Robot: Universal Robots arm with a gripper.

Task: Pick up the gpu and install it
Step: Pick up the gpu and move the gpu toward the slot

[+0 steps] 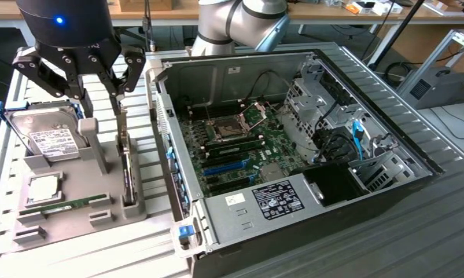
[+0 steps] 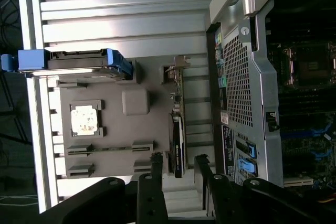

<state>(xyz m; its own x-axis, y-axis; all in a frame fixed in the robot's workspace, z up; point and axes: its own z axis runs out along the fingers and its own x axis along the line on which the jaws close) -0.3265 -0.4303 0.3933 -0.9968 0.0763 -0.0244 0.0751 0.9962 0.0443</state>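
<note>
- Pincer (image 1: pixel 99 94) is partly open, gripping nothing, hanging above the gray holder (image 1: pixel 81 182).
- The gpu (image 1: pixel 127 165) stands on edge in the gray holder's slot, on the side facing the computer case (image 1: pixel 240 223).
- Wrist view: pincer fingers (image 2: pixel 156 169) straddle the card's line.

On your worktop (image 1: pixel 158 231) the parts holder (image 1: pixel 77 174) sits at the exterior view's left, and the computer case (image 1: pixel 216 69) stands just beside it on that view's right. In the holder, the hard drive (image 1: pixel 51 136) leans at the far end. The processor chip (image 1: pixel 43 188) lies nearer the camera, and the RAM stick (image 1: pixel 66 204) nearer still. The gpu (image 1: pixel 128 174) stands on edge along the holder's case-side edge. Your tool (image 1: pixel 99 97) hangs above it, fingers apart. The motherboard (image 1: pixel 240 145) lies inside the case.
</note>
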